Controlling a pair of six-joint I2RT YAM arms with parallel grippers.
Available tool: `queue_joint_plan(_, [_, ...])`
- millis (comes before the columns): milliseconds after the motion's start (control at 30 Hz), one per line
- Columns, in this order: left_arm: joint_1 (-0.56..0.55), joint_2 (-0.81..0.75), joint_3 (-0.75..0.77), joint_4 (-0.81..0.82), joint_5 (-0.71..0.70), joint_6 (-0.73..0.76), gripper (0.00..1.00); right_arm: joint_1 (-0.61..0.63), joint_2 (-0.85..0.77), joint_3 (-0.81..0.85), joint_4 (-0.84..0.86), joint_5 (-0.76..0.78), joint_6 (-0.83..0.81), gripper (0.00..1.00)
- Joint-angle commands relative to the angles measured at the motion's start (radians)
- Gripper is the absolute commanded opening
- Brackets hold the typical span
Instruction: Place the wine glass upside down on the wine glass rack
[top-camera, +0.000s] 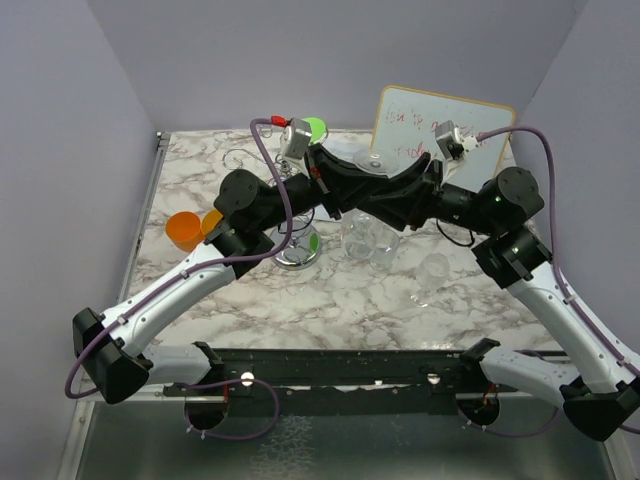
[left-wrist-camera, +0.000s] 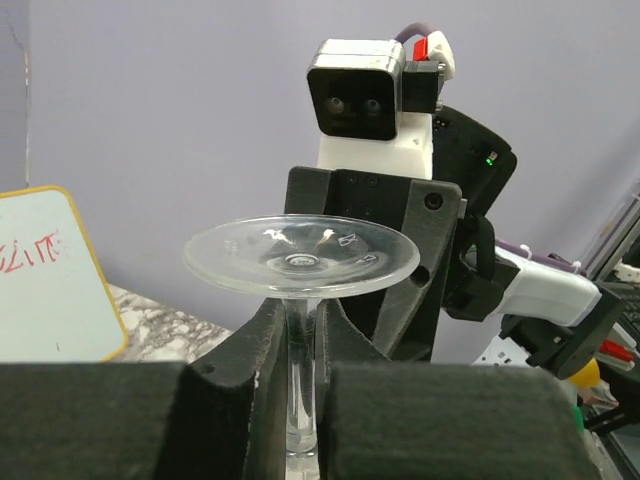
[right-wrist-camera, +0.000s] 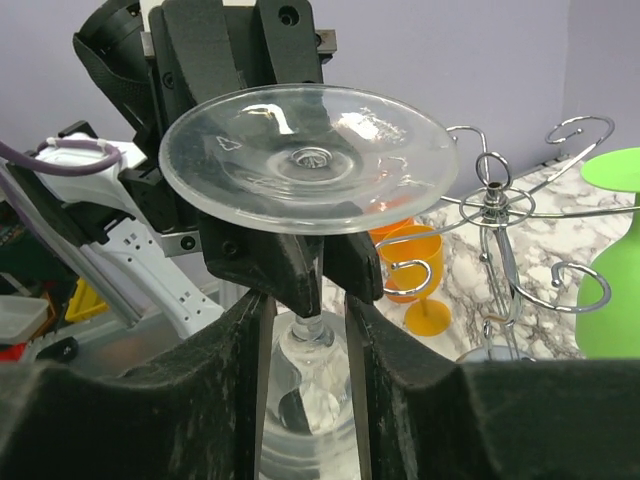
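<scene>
Wine glass, clear with a round flat foot (right-wrist-camera: 305, 160): inverted, foot uppermost, aloft between both arms above the white marbled table (top-camera: 330, 300), beside and apart from the shiny chrome wire rack (right-wrist-camera: 495, 205) with curled loop arms. Found left gripper (left-wrist-camera: 300, 325) pinched on the stem just under the foot. Found right gripper (right-wrist-camera: 305, 315) lower on the stem, fingers spread either side with gaps showing. Noted orange goblets (right-wrist-camera: 425, 285) near the rack.
</scene>
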Motion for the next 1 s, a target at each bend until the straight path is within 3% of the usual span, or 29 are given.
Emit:
queue_joint_plan(0, [-0.010, -0.024, -0.005, 0.071, -0.039, -0.020, 0.00, -0.002, 0.022, -0.019, 0.059, -0.010, 0.028, 0.43])
queue_joint_plan(133, [-0.010, -0.028, -0.009, 0.076, -0.026, -0.020, 0.00, -0.002, 0.048, -0.015, 0.080, 0.003, 0.035, 0.40])
queue_joint_plan(267, [-0.010, -0.037, -0.014, 0.078, -0.023, -0.017, 0.00, -0.001, 0.057, -0.022, 0.101, 0.005, 0.038, 0.02])
queue_joint_plan(367, [-0.009, -0.043, -0.017, 0.078, -0.025, -0.017, 0.00, -0.002, 0.039, -0.044, 0.112, 0.016, 0.031, 0.01])
queue_joint_plan(567, [-0.009, -0.057, -0.031, 0.078, -0.029, -0.016, 0.36, -0.002, -0.013, -0.080, 0.124, 0.087, -0.004, 0.01])
queue_joint_plan(767, [-0.009, -0.100, -0.075, 0.060, -0.030, 0.005, 0.70, -0.002, -0.067, -0.096, 0.133, 0.260, -0.029, 0.01])
queue_joint_plan(867, [-0.009, -0.144, -0.033, -0.078, -0.009, 0.082, 0.83, -0.003, -0.088, -0.094, 0.100, 0.370, -0.063, 0.01])
queue_joint_plan(967, [-0.009, -0.178, 0.049, -0.279, -0.069, 0.172, 0.89, -0.002, -0.100, -0.096, 0.065, 0.493, -0.097, 0.01])
